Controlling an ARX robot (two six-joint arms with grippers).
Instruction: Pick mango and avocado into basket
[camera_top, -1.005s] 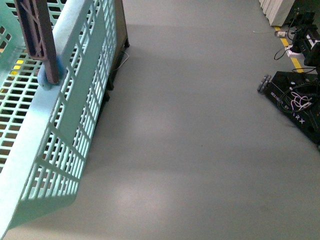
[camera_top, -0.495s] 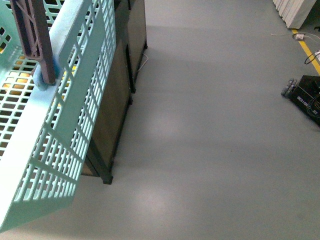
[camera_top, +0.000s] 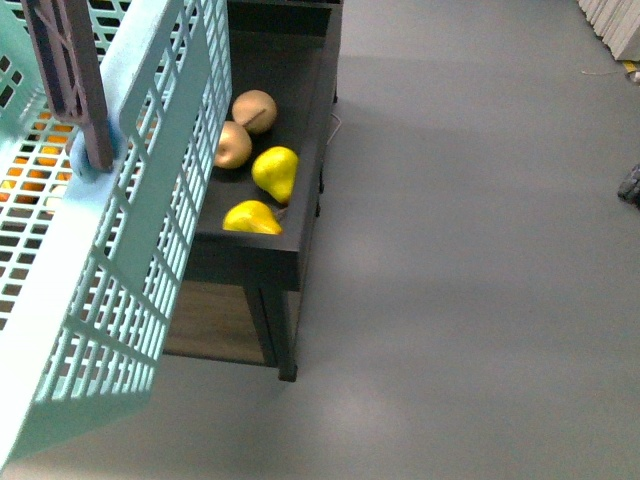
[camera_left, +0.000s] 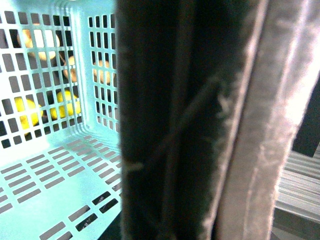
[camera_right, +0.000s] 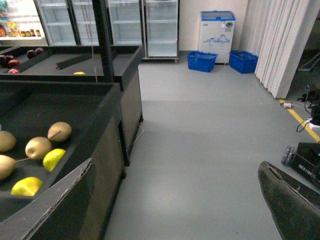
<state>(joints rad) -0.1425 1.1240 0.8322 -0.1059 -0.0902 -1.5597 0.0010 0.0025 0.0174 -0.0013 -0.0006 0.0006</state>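
Observation:
The light teal basket (camera_top: 130, 260) hangs tilted at the left of the front view, its brown ribbed handle (camera_top: 70, 70) rising at the top left. My left gripper (camera_left: 210, 190) is shut on the basket; the basket's dark handle fills the left wrist view, with the slotted basket floor (camera_left: 50, 170) behind it. My right gripper (camera_right: 175, 210) stands open over bare floor, nothing between its fingers (camera_right: 292, 205). The mango and the avocado are out of view. Orange shapes behind the basket slots (camera_top: 40, 150) are too hidden to name.
A dark display stand (camera_top: 300, 250) holds two yellow pears (camera_top: 275, 170) and several tan round fruits (camera_top: 253, 108) beside the basket. Grey floor (camera_top: 460, 260) spreads to the right. Farther off stand glass fridges (camera_right: 160, 25), a white freezer (camera_right: 216, 30), blue baskets (camera_right: 201, 61) and a black wheeled base (camera_right: 310, 160).
The front view has swung left: the dark stand with the pears has come into sight, and the black wheeled base has slid off to the right. The basket stays held in the same place.

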